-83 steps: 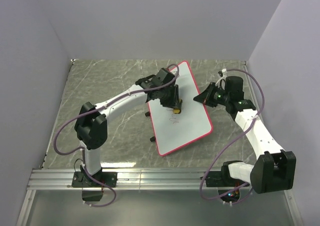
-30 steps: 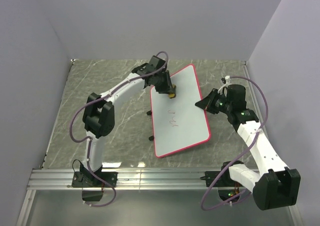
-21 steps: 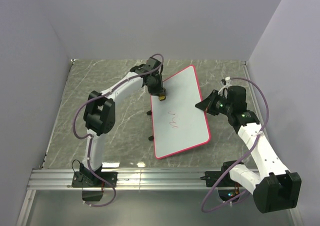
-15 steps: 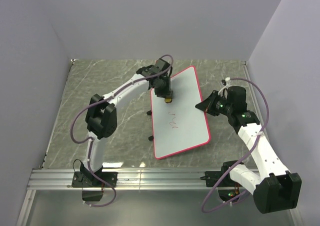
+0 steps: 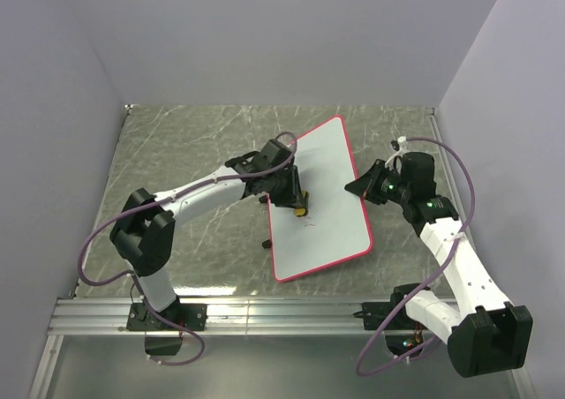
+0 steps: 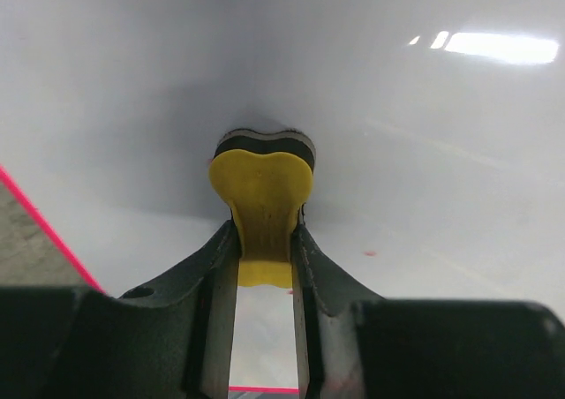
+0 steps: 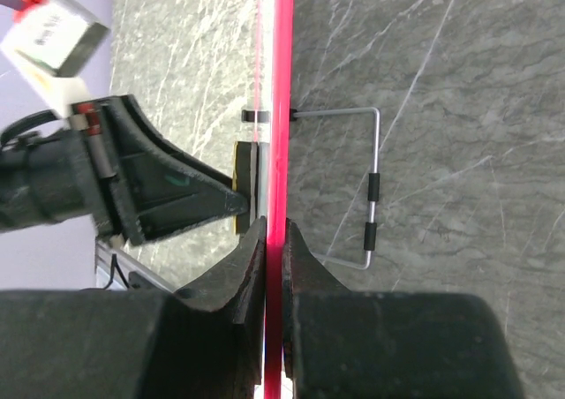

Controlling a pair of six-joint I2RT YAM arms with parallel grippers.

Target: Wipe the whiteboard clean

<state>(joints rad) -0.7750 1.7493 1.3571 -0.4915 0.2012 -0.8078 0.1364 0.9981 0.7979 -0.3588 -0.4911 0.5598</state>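
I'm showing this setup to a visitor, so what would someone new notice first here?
The pink-rimmed whiteboard, set askew in the middle of the table, stands out first. The left claw holds a yellow eraser against the board's middle, while the right claw pinches its right edge.

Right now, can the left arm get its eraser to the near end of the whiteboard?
Probably yes: the left gripper holds the eraser on the whiteboard, whose near part lies bare, nothing in between.

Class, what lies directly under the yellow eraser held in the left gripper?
The whiteboard: the eraser's dark pad seems pressed against its white surface. Any ink beneath the pad is covered.
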